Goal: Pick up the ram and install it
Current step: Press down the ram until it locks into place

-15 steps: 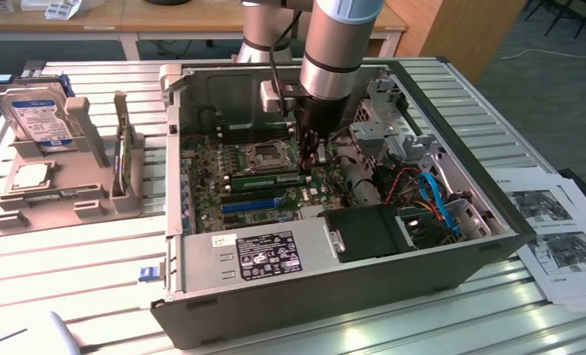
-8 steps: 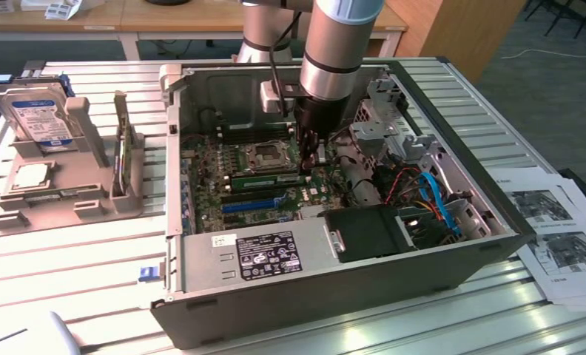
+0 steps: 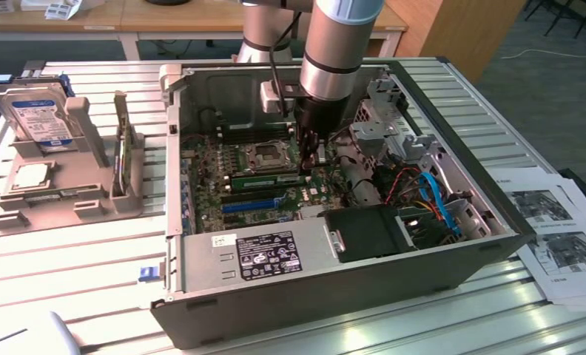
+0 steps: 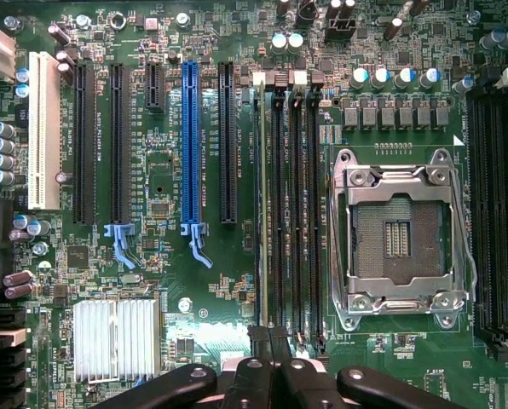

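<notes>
Sitting on the slatted metal table, the open computer case is the biggest thing here, with the green motherboard lying flat inside it. Reaching down into the case from above, the robot arm ends over the motherboard, just beside the silver processor socket. Outside the case, toward the exterior view's left, a grey holder carries a hard drive. On the motherboard, the blue expansion slot lies on the far side of the black memory slots from the socket. The ram stands on edge in the memory slot farthest from the socket. The gripper is closed, empty, its fingertips at one end of the ram.
</notes>
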Controlling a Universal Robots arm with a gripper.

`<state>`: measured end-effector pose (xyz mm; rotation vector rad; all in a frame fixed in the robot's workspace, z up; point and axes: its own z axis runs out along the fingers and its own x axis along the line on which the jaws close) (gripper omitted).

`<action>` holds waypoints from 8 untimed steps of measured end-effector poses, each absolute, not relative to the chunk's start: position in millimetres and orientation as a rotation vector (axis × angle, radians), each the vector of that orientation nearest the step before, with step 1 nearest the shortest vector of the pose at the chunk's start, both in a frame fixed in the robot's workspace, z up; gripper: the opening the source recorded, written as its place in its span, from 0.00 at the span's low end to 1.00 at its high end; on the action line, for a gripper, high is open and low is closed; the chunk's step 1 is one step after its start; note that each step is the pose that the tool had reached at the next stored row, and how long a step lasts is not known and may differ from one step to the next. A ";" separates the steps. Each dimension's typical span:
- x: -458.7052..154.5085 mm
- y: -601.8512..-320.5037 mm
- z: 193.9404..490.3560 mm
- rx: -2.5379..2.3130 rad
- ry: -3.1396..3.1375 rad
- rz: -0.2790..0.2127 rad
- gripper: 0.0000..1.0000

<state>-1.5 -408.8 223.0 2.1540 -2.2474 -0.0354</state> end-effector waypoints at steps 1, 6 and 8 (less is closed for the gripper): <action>-1.5 -408.8 223.0 2.154 -2.247 -0.035 0.10; -1.5 -408.8 222.8 2.154 -2.247 -0.035 0.10; -1.5 -409.0 222.3 2.154 -2.248 -0.035 0.10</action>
